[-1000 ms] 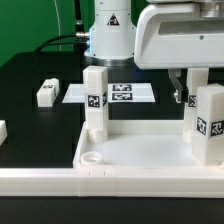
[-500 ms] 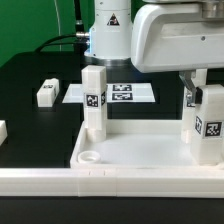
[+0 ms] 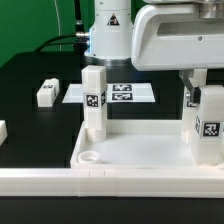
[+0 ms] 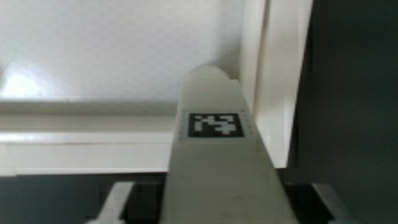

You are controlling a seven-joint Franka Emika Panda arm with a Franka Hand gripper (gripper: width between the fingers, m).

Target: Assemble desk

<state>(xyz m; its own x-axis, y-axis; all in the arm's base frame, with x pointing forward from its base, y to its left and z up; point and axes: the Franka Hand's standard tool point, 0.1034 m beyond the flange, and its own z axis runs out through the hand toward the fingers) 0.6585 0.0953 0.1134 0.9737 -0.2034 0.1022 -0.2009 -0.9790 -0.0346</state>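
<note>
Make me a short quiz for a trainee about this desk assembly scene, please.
1. True or false: the leg at the exterior view's left stands upright in a corner of the tabletop.
2. What does the tool grip? A) the leg at the exterior view's right B) the marker board C) nothing.
3. Fill in: the visible round socket is ___.
Key: 1 true; 2 A; 3 empty.

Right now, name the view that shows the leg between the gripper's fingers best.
The wrist view: the leg fills the middle, tag readable, with the gripper closed on its sides above the tabletop. The exterior view shows the same leg standing upright at that view's right edge, smaller, with the gripper above it.
</note>
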